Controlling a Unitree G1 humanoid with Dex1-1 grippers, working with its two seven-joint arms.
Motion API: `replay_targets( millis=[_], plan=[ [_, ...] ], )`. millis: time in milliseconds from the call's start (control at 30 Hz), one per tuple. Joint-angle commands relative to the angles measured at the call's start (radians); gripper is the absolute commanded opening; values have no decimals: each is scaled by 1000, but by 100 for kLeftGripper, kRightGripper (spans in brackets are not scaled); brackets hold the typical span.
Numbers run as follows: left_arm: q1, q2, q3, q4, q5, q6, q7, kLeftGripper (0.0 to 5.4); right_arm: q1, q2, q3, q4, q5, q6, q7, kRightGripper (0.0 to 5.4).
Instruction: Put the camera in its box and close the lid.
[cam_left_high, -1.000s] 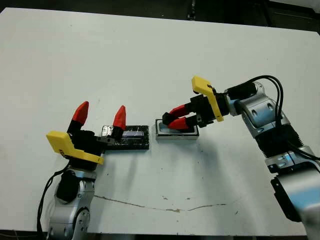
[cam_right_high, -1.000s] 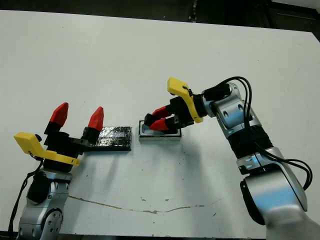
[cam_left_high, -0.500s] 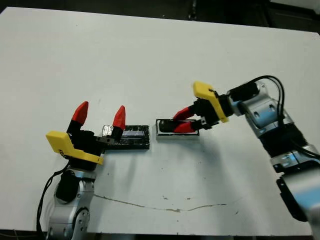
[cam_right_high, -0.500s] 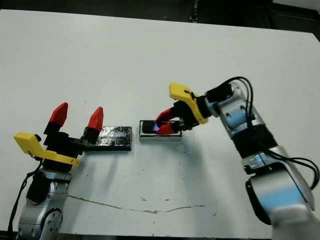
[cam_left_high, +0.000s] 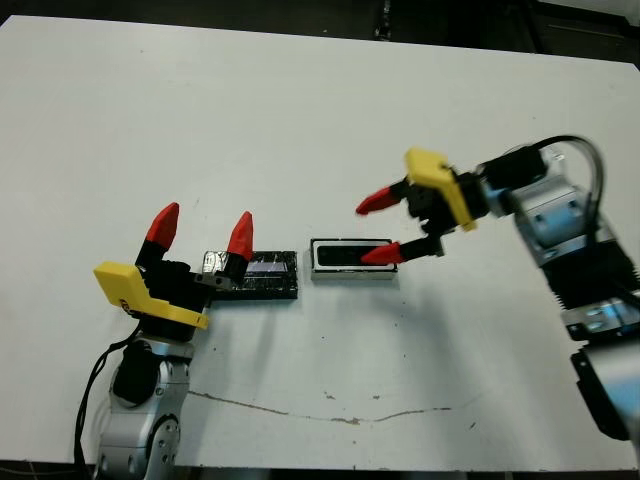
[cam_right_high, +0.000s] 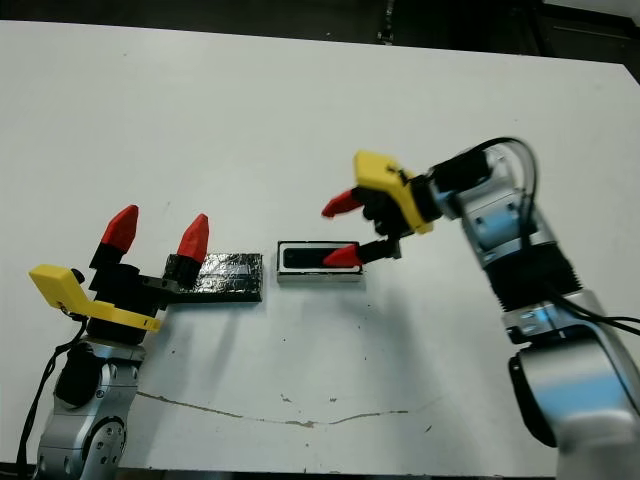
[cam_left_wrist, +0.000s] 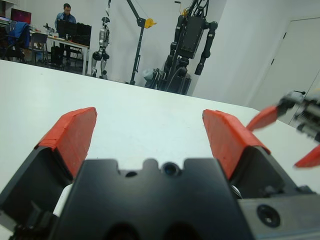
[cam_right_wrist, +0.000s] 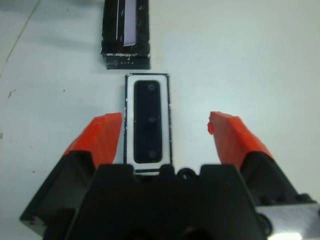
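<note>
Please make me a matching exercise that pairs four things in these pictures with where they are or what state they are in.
Things:
1. camera
2. lid
3. right gripper
4. left gripper

Places or states:
A. open, raised just by the box's right end
B. lying flat inside the box
C. open, at the left end of the lid, holding nothing
D. flat on the table, just left of the box

Pairs: 1-B, 2-D, 3-A, 4-C
</note>
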Motion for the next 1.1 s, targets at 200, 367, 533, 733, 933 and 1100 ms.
replay_targets(
  millis=[200,367,533,733,933,1100],
  plan=[
    [-9,42,17,-12,2,16,-24,540,253,19,-368,-370,227,225,-378,539],
    [-57,156,59,-14,47,-27,-88,540,563,123,-505,-613,297,220,-639,497],
    [-132,319,98,-19,22,-8,-224,540,829,207,-514,-703,303,108,-737,423],
    [-254,580,104,4,-2,106,-463,540,1017,322,-515,-680,297,-66,-838,331],
    [-443,744,47,126,-59,225,-735,540,1060,410,-517,-651,324,-124,-946,238],
    [-582,766,-23,292,-79,245,-952,540,1066,421,-493,-675,293,-106,-1035,165]
  ],
)
